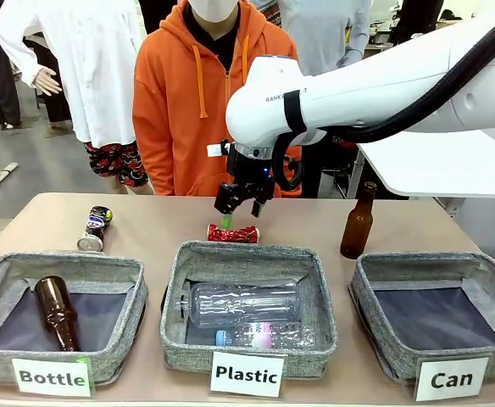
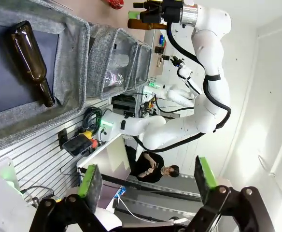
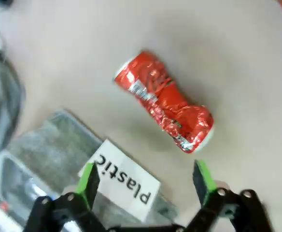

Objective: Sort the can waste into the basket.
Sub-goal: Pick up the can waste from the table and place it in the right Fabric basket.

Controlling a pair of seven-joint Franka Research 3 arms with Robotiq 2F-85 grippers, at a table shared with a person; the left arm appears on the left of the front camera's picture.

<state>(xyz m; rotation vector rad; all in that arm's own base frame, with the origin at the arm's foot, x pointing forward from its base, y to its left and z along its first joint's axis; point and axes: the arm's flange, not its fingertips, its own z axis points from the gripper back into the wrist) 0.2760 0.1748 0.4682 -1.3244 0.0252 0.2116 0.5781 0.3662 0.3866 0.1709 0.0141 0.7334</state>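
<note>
Just behind the Plastic basket [image 1: 247,254], on the table [image 1: 146,222], the crushed red can [image 1: 233,233] lies sideways, long axis running left to right; the right hand [image 1: 240,209], open and empty, hangs directly above it.

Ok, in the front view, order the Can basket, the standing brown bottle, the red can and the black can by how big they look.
Largest: the Can basket.
Next: the standing brown bottle.
Smallest: the crushed red can and the black can look about alike, so I won't rank them.
</note>
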